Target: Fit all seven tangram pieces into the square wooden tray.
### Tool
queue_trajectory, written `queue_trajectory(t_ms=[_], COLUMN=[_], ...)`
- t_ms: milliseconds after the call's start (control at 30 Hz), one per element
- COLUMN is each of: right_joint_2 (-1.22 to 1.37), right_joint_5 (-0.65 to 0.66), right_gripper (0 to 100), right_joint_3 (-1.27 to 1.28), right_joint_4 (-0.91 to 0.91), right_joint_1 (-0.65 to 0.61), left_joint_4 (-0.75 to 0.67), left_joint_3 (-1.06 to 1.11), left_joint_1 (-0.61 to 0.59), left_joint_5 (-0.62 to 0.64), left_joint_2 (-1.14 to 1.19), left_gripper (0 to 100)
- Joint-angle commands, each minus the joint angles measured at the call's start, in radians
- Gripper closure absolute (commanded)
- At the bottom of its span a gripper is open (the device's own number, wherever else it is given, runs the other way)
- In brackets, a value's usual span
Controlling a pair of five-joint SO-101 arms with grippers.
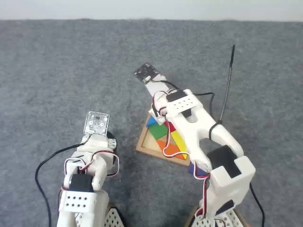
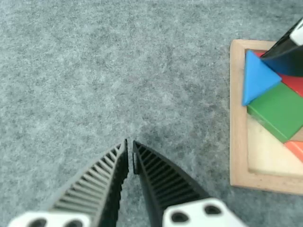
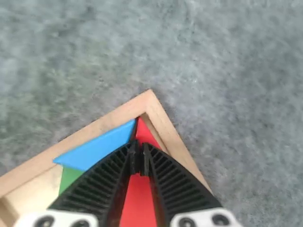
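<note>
My right gripper (image 3: 138,152) is pinched together over the red piece (image 3: 136,203) in the wooden tray (image 1: 143,142) corner, left gripper (image 2: 130,146) likewise over carpet (image 2: 94,71) beside it. The right arm (image 1: 199,127) hides half the tray, so I can't count pieces.

Legible text, numbers, signs: none can be read in any of the three views.
Small board on the left arm (image 1: 96,123): surface markings too small to read.
Small board on the right arm (image 1: 147,73): surface markings too small to read.
</note>
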Motion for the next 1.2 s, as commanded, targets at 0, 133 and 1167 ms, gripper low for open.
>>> queue_trajectory(t_ms=[0, 133, 1167], right_joint_2=[-0.018, -0.022, -0.087], right_joint_5=[-0.011, -0.012, 0.003], right_gripper=[99.1, 99.1, 99.1], right_joint_3=[-0.054, -0.075, 0.097], right_joint_4=[-0.019, -0.012, -0.053], right_joint_1=[-0.007, 0.007, -0.082], left_joint_4=[0.002, 0.002, 0.002], left_joint_3=[-0.008, -0.008, -0.008], left_joint_1=[-0.005, -0.005, -0.005], left_joint_5=[0.005, 0.005, 0.005], left_joint_2=[-0.012, -0.012, -0.012], left_gripper=[99, 99, 99])
